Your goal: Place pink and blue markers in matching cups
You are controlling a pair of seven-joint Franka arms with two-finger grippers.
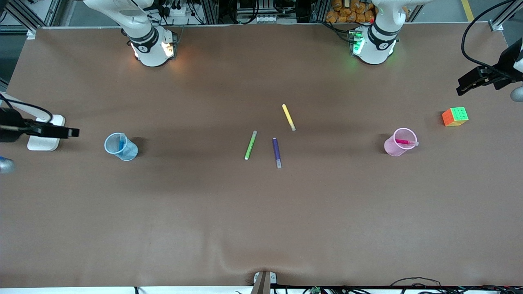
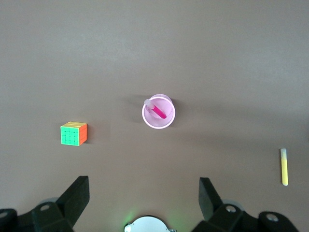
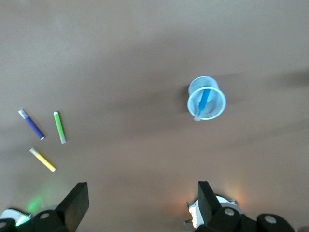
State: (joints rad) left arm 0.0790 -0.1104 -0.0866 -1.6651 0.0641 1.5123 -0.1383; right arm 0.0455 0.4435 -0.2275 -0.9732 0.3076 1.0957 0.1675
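The pale blue cup (image 1: pixel 121 147) stands toward the right arm's end of the table with the blue marker (image 1: pixel 121 143) inside it; both show in the right wrist view, cup (image 3: pixel 206 98) and marker (image 3: pixel 203 103). The pale pink cup (image 1: pixel 399 142) stands toward the left arm's end with the pink marker (image 1: pixel 405 142) inside, also seen in the left wrist view, cup (image 2: pixel 158 111) and marker (image 2: pixel 156 109). My left gripper (image 1: pixel 461 89) (image 2: pixel 144 193) is open and empty, high up by the table's end. My right gripper (image 1: pixel 73 132) (image 3: pixel 142 195) is open and empty, high up by the other end.
A lime green pen (image 1: pixel 250 145), a dark purple pen (image 1: pixel 276 152) and a yellow pen (image 1: pixel 289 117) lie near the table's middle. A colour cube (image 1: pixel 454 116) sits beside the pink cup. The flat white base of a stand shows behind the right gripper in the front view.
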